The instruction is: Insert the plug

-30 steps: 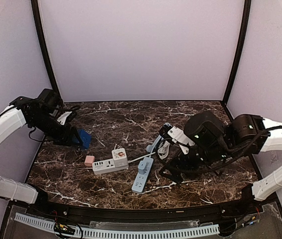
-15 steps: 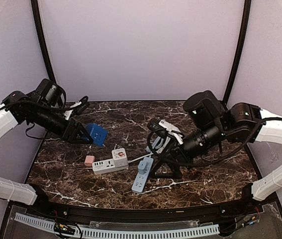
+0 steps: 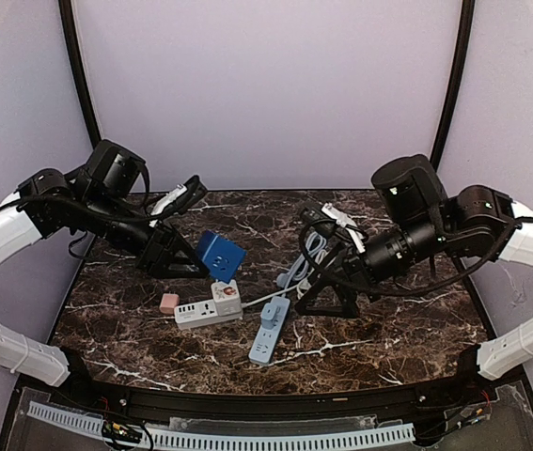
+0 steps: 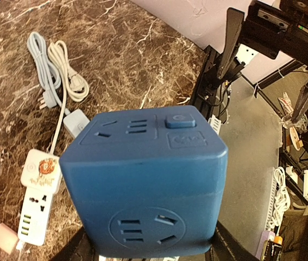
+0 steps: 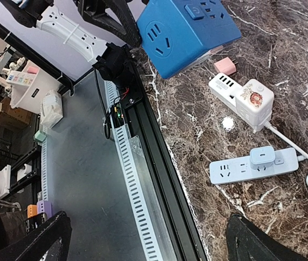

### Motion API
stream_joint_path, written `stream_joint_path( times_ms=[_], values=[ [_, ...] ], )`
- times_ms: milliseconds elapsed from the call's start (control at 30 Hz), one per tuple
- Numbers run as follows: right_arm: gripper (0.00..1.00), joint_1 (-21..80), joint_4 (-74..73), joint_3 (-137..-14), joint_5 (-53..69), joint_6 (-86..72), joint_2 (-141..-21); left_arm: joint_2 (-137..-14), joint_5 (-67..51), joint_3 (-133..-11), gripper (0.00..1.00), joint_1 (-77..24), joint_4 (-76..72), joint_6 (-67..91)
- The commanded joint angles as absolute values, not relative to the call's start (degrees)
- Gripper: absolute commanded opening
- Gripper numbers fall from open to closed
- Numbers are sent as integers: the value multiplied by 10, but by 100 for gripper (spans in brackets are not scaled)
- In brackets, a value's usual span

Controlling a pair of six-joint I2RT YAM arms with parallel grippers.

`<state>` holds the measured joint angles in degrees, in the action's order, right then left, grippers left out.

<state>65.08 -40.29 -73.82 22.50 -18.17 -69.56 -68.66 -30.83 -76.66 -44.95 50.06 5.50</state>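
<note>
Left gripper (image 3: 192, 261) clamped on blue cube socket (image 3: 221, 255), shifted right toward centre | right gripper (image 3: 327, 303) spread apart

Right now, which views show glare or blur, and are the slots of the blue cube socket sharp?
Left wrist view: the blue cube socket fills the lower middle of the frame, sharp and evenly lit, slots readable. Right wrist view: one small white glare spot on the marble table beside the white power strip; the dark fingers at the bottom corners look soft. Top external view: even light, no visible blur.
</note>
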Motion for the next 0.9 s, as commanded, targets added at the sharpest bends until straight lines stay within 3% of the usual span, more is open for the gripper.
stream_joint_path(
  times_ms=[0, 333, 867],
  values=[
    [99, 641, -395, -742, 224, -163, -683, -684, -374, -753, 19, -457, 432, 21],
    [99, 637, -400, -770, 263, -136, -710, -714, -504, -748, 6, -480, 370, -35],
    [99, 632, -423, -810, 312, -118, -754, -767, -546, -756, 1, -523, 380, -68]
  ],
)
